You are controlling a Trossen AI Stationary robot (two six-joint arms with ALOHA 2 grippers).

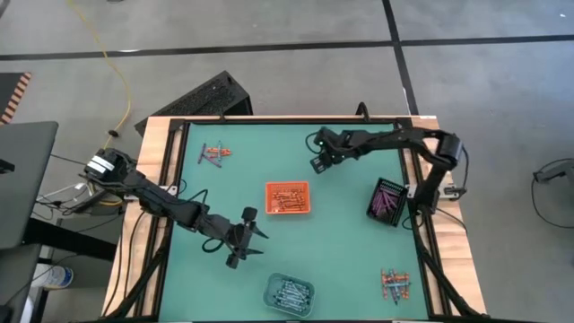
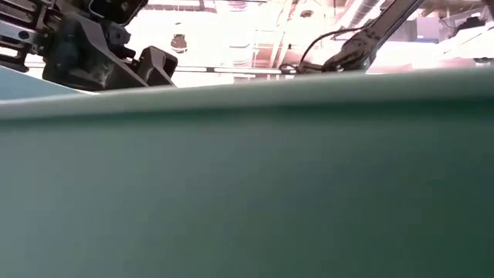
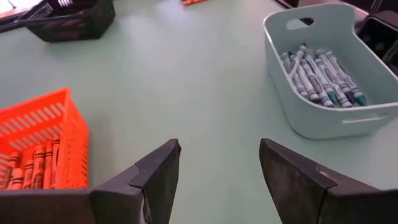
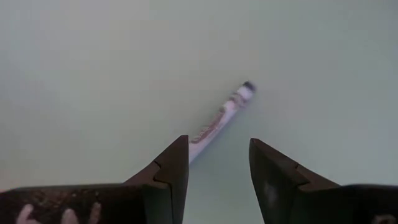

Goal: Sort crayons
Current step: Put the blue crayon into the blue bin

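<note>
Crayons lie sorted in three trays: orange-red ones in the orange tray [image 1: 287,198] [image 3: 37,146], blue-grey ones in the pale tray [image 1: 289,292] [image 3: 323,68], purple ones in the black tray [image 1: 387,199]. Loose crayons lie in a far-left heap [image 1: 215,153] and a near-right heap [image 1: 395,285]. My left gripper [image 1: 244,235] [image 3: 217,168] stands open over bare mat between the orange and pale trays. My right gripper [image 1: 320,160] [image 4: 214,165] hangs open, pointing down, above a single pale crayon with a dark tip [image 4: 222,117]; the crayon's near end is hidden behind one finger [image 4: 177,158].
A black wooden-edged frame [image 1: 170,179] borders the green mat [image 1: 350,251]. A black crate [image 1: 202,97] sits beyond the far left corner. Bare mat lies between the trays and around the far middle.
</note>
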